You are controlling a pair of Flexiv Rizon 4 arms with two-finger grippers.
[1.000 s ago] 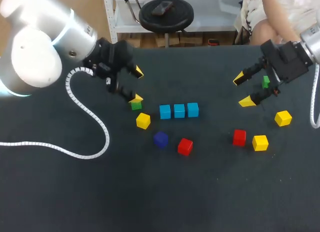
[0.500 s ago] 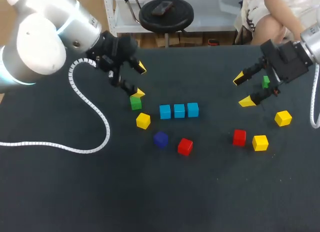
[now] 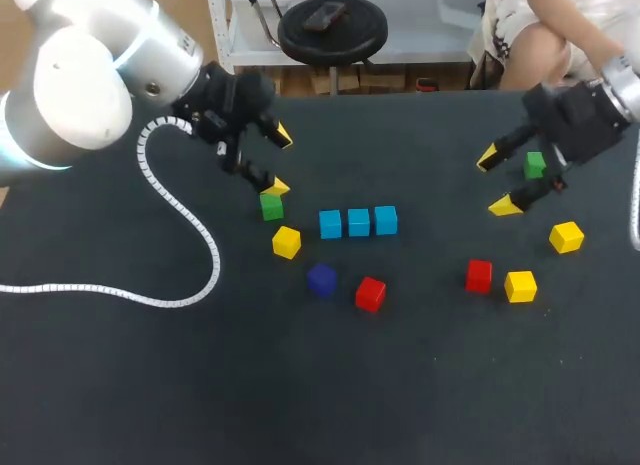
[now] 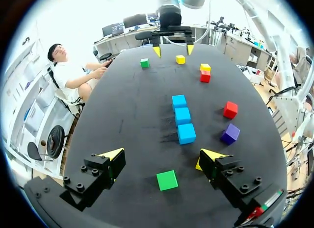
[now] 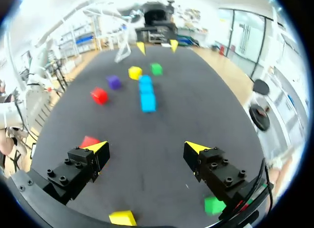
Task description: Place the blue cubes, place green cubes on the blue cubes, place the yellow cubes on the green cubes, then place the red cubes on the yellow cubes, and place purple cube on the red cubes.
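The left gripper (image 3: pixel 278 162) stands wide open and holds nothing; it is over the far left part of the table (image 3: pixel 300 405). One green cube (image 3: pixel 271 206) lies on the table just beside its nearer yellow tip. In the left wrist view this cube is between the two fingers and touches neither of them. The three blue cubes (image 3: pixel 358 222) lie in one row near the middle, close side by side. Near the green cube lies a yellow cube (image 3: pixel 286 242). In front of the row lie the purple cube (image 3: pixel 321 279) and a red cube (image 3: pixel 370 293), near each other but apart. The right gripper (image 3: pixel 496 182) is also wide open and empty. A second green cube (image 3: pixel 536 165) lies by the base of its fingers, not between the tips. On the right side lie a second red cube (image 3: pixel 478 276) and a second yellow cube (image 3: pixel 520 286) just beside it, and a third yellow cube (image 3: pixel 566 237) is apart from them.
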